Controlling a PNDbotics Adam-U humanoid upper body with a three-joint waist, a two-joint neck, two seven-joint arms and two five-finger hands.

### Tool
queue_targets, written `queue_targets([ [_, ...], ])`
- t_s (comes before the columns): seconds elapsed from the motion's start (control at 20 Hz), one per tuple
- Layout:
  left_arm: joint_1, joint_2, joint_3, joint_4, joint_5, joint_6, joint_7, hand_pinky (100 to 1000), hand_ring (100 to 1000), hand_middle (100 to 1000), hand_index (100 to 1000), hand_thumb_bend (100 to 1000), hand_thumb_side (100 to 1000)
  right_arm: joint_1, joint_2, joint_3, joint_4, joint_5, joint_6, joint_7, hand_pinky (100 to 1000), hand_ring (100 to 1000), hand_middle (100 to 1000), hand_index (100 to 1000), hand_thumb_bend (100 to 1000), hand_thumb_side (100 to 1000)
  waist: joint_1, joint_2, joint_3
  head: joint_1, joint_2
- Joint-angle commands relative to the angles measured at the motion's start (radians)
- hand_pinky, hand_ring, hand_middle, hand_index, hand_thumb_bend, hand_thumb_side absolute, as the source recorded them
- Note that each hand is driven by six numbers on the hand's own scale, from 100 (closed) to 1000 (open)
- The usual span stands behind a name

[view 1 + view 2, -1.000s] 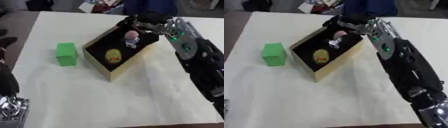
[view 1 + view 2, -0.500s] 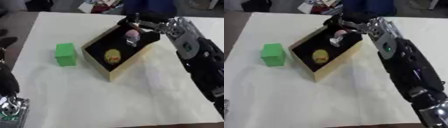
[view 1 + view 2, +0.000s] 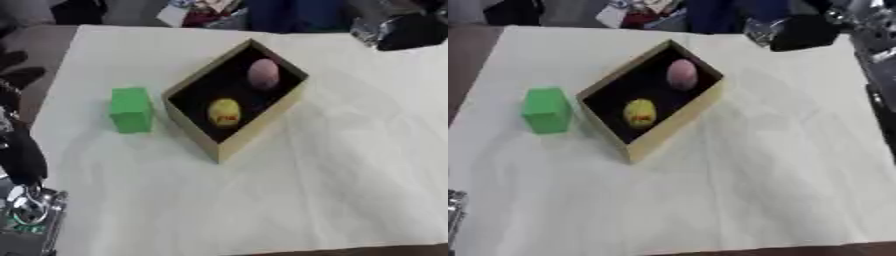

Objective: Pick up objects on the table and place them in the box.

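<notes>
So the table (image 3: 350, 175) has the box (image 3: 229, 146) sitting askew, green block (image 3: 131, 110) just left of it. Inside are a pink ball (image 3: 263, 73) and a yellow one (image 3: 224, 112). Right hand (image 3: 798, 32) is top right, blurry, can't tell its fingers.

Right hand (image 3: 798, 32) high, far right.

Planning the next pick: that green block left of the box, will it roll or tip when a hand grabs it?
The green block looks boxy with flat faces, so it probably won't roll. It stands about as tall as wide, but a high push might tip it. It seems stiff.
</notes>
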Motion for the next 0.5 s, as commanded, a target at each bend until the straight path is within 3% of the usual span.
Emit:
queue_targets([
  [0.05, -0.026, 0.052, 0.004, -0.018, -0.013, 0.003, 0.009, 742, 622, 656, 819, 216, 1000, 0.044, -0.099, -0.046, -0.14, -0.156, 0.04, -0.066, 916, 804, 757, 895, 100, 686, 0.002, -0.02, -0.005, 0.012, 0.001],
  [0.25, -0.065, 0.11, 0.0, -0.018, -0.038, 0.034, 0.022, 738, 624, 662, 825, 221, 1000, 0.154, -0.152, -0.086, -0.226, -0.304, 0.05, -0.098, 928, 804, 763, 891, 100, 639, 0.005, -0.019, -0.015, 0.026, 0.005],
  [0.5, -0.123, 0.207, -0.006, -0.018, -0.114, 0.112, 0.02, 737, 646, 684, 846, 238, 996, 0.261, -0.165, -0.15, -0.28, -0.426, 0.041, -0.109, 940, 796, 755, 878, 100, 647, 0.009, -0.019, -0.024, 0.043, 0.027],
])
